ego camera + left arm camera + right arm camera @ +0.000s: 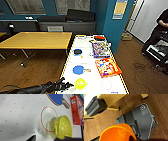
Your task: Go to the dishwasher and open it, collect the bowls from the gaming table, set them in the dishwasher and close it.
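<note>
The gaming table [70, 65] is white with a yellow edge and stretches away from me. Close to its near end a yellow-green bowl [80, 83] [62, 127] sits beside a red ring [43, 119] printed on the top. From the left my left gripper [67, 85] [50, 138] reaches in, open, one finger against the bowl's rim and the other well off it. Further up the table lies a black paddle [77, 52]. In the right wrist view an orange bowl [116, 133] hangs over the wooden floor, in my right gripper. The dishwasher is out of view.
A blue paddle [78, 69] [56, 98] and two colourful game boxes [107, 67] [100, 48] lie on the table. A wooden table [37, 40] stands to the left. On the right, a person [162, 22] stands by a cart [157, 53]. My dark base [140, 120] shows below.
</note>
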Robot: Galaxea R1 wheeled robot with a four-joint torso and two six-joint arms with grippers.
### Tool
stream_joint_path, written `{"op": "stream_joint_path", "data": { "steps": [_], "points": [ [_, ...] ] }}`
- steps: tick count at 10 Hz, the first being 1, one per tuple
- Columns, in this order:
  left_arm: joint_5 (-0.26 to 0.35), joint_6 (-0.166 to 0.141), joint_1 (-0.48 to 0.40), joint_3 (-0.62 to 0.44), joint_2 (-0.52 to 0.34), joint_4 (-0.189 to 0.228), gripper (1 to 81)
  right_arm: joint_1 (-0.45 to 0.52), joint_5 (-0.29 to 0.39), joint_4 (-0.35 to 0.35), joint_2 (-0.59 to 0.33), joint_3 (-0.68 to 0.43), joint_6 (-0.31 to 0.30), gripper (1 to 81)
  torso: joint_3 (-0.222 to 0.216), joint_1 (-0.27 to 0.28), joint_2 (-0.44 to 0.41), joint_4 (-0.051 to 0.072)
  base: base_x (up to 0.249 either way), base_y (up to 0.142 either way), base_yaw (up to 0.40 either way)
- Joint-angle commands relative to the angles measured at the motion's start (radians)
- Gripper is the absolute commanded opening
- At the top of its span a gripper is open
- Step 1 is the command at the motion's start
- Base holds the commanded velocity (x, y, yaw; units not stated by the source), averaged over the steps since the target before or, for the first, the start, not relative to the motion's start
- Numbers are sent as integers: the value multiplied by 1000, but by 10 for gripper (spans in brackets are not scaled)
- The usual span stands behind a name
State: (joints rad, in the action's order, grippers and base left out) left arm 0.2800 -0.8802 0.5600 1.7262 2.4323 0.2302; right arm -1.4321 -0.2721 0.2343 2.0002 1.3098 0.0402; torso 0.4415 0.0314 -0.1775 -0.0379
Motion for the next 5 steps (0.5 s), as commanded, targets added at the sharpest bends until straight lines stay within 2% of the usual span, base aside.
{"op": "stream_joint_path", "data": {
  "steps": [1, 5],
  "points": [
    [28, -3, -133, 15, 11, 6, 811, 35, 62, -26, -53, -18, 4, 10, 0, 0, 0, 0, 0, 0, 0],
    [34, -3, -133, 61, 64, 8, 811, 40, 62, -26, -50, -12, 4, 10, 0, 0, 0, 0, 0, 0, 0]
  ]
}}
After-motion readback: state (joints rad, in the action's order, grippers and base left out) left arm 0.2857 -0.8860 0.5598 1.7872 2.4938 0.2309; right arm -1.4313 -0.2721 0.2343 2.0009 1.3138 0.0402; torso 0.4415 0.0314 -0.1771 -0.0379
